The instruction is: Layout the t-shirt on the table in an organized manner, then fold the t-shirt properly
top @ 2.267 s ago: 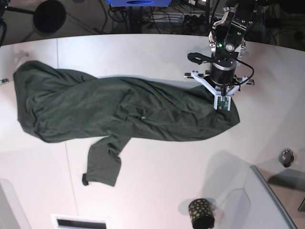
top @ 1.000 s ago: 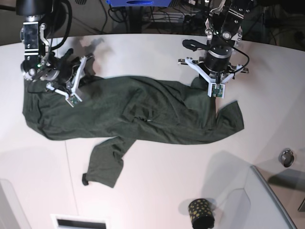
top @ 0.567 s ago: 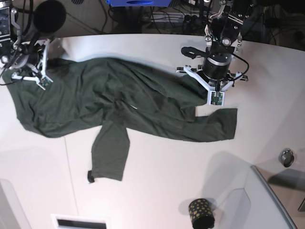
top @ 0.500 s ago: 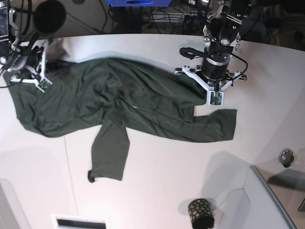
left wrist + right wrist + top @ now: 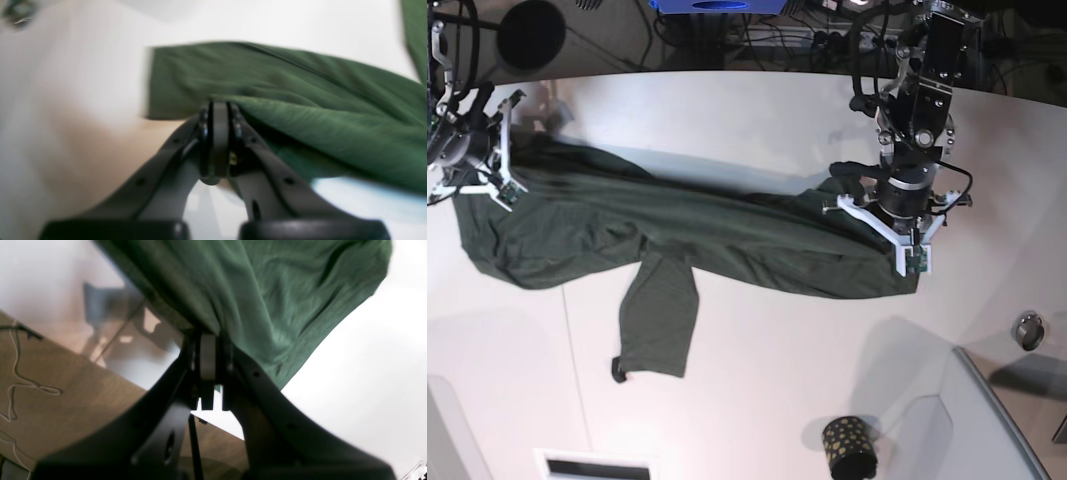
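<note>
The dark green t-shirt [image 5: 727,235] is pulled into a long band across the white table [image 5: 757,120], held at both ends. One sleeve [image 5: 659,320] lies toward the front. My left gripper [image 5: 914,262] is on the base view's right, shut on the shirt's right edge. In the left wrist view that gripper [image 5: 215,110] pinches a fold of t-shirt [image 5: 300,100] lifted off the table [image 5: 267,20]. My right gripper [image 5: 499,185] is at the far left, also shut on cloth. The right wrist view shows it [image 5: 208,340] clamping t-shirt [image 5: 267,290] that hangs from it.
A black gold-dotted cup [image 5: 849,445] stands near the front edge. To its right lies a grey raised panel [image 5: 987,430]. A small metal ring-shaped thing [image 5: 1028,329] sits at the right. Cables and stands crowd the dark area behind the table.
My left gripper has moved forward and to the right with the shirt's edge, stretching the cloth into a narrower, tauter band. My right gripper has moved and is now at the far left, still shut on cloth.
</note>
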